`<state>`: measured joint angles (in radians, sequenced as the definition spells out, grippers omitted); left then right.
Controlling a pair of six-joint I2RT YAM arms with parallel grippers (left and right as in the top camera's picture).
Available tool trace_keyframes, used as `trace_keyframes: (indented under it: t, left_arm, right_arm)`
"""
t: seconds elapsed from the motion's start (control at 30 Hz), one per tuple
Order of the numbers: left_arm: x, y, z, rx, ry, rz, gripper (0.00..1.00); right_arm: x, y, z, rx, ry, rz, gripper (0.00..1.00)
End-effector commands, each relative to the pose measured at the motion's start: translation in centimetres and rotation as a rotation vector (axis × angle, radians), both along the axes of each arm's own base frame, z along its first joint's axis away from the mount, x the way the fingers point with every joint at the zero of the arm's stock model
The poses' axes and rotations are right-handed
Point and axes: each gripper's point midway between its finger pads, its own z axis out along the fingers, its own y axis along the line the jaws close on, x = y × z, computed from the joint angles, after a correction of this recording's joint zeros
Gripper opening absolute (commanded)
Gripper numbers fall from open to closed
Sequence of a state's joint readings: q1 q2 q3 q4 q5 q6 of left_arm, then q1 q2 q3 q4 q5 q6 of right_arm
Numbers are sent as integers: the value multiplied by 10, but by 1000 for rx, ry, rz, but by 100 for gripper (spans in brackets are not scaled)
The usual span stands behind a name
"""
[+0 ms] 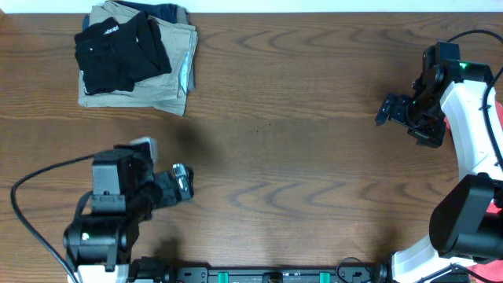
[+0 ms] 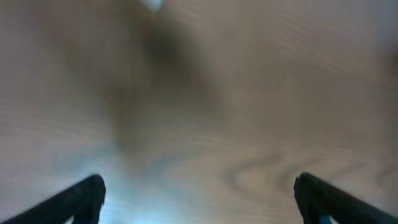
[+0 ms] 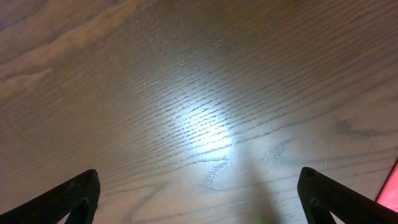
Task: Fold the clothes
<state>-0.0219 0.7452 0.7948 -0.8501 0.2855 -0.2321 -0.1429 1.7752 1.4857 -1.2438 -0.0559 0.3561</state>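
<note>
The black garment (image 1: 119,52) lies folded with small white marks on top of a stack at the table's far left corner. My left gripper (image 1: 182,185) is open and empty near the front left, well below the stack. In the left wrist view its fingers (image 2: 199,199) frame only blurred bare wood. My right gripper (image 1: 391,110) is open and empty at the far right of the table. The right wrist view shows its fingers (image 3: 199,196) over bare wood. The garment shows in neither wrist view.
Khaki-tan trousers (image 1: 174,59) lie under the black garment, with a dark blue piece (image 1: 161,11) at the stack's back edge. A red patch (image 3: 390,191) shows at the right wrist view's edge. The wooden table (image 1: 299,157) spans the view.
</note>
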Motion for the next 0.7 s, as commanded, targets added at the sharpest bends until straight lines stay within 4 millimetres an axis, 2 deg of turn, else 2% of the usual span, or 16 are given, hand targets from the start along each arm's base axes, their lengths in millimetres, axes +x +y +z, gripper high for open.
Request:
trace_keyframes:
  t: [0.0, 0.1, 0.17, 0.33, 0.5, 0.67]
  left_arm:
    - [9, 1, 1, 16, -141, -10, 98]
    - [19, 2, 9, 12, -335, -1, 98]
    - [15, 3, 10, 12, -415, 6, 98]
    - [1, 11, 5, 34, -519, 41, 98]
    - [2, 26, 5, 79, -612, 116, 98]
    - [12, 34, 1, 98, -722, 167, 98]
  right_arm:
    - [0, 0, 2, 3, -5, -10, 99]
    - [0, 0, 2, 3, -5, -10, 99]
    - [0, 0, 2, 3, -5, -10, 99]
    - [0, 0, 2, 3, -5, -10, 99]
    - [0, 0, 2, 3, -5, -10, 99]
    - [0, 0, 2, 3, -5, -10, 99]
